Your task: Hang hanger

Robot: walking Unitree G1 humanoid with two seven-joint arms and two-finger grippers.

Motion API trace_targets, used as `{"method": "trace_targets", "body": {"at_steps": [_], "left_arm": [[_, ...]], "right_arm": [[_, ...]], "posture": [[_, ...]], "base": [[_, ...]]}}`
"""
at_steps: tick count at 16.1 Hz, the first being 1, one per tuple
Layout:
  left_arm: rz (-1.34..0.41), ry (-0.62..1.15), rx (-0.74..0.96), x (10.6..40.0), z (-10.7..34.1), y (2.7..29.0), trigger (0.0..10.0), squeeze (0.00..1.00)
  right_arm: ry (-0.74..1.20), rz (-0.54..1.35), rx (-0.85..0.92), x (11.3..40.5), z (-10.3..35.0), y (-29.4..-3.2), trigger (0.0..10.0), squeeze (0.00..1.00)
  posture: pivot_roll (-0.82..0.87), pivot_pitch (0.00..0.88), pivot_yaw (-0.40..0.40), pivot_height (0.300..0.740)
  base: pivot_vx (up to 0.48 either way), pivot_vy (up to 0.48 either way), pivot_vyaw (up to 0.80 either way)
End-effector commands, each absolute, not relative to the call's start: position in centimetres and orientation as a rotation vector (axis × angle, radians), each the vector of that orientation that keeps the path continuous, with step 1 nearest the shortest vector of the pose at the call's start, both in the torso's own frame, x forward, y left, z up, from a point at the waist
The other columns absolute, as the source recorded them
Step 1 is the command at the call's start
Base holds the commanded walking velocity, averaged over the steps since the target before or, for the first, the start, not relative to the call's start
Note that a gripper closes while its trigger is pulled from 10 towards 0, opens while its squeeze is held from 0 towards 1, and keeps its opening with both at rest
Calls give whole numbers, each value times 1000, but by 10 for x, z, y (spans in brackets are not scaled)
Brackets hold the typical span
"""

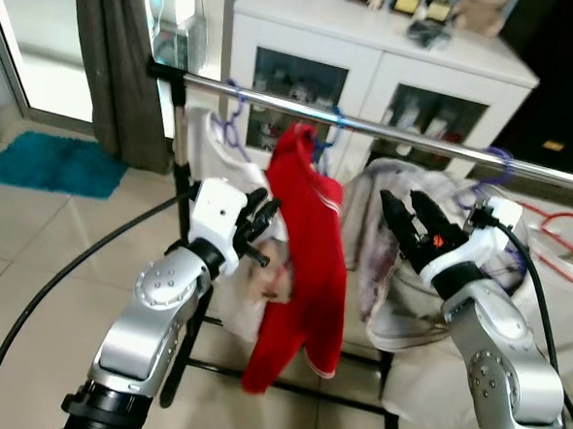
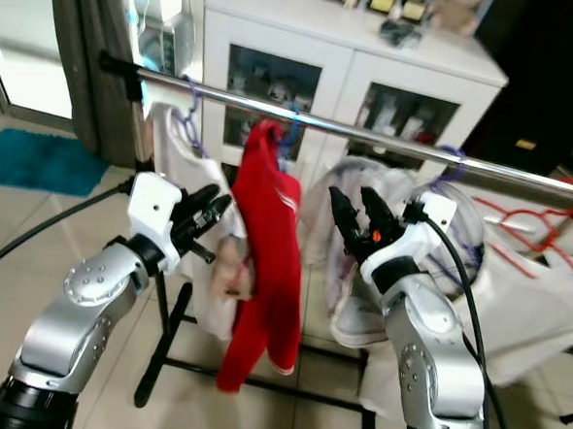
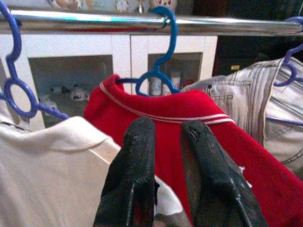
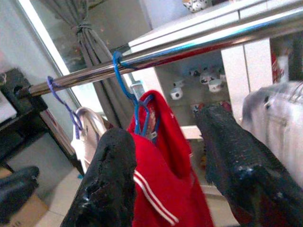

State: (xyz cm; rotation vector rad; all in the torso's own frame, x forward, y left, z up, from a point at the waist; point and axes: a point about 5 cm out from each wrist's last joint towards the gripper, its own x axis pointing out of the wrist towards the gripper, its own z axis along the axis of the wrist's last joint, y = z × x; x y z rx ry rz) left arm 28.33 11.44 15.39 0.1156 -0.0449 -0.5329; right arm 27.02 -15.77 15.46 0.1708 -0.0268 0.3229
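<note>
**Red shirt on the rail, both pincers close by**

The blue hanger carrying the red shirt has its hook over the steel rail, between a white garment and a pale denim jacket. The task looks all but done.

The risk now lies in pulling away. The left pincer sits just beside the shirt's edge, its fingers nearly pressed together with a narrow gap and nothing between them (the wrist view shows red cloth beyond the tips, not in them). If a fingertip snags the fabric on retreat, it could drag the hanger along the rail or tip the hook off. The right pincer is spread wide and empty, and could catch the denim jacket.

Both silver arms are raised with elbows bent, forearms angled up toward the rail, one on each side of the shirt.
</note>
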Motion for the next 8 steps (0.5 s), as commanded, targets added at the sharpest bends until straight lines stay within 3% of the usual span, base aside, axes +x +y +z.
{"method": "trace_targets", "body": {"at_steps": [1, 2, 8], "left_arm": [[-522, -44, 127, 283, 154, 119, 10000, 0], [-522, -44, 127, 283, 154, 119, 10000, 0], [-635, -26, 132, 275, 151, 114, 10000, 0]], "right_arm": [[-35, 347, 163, 270, 156, -152, 10000, 0], [-35, 347, 163, 270, 156, -152, 10000, 0], [-38, 337, 212, 267, 159, -159, 10000, 0]], "posture": [[6, 0, -121, 740], [6, 0, -121, 740], [7, 0, -114, 740]], "base": [[0, -349, 800], [0, -349, 800], [0, 0, 0]]}}
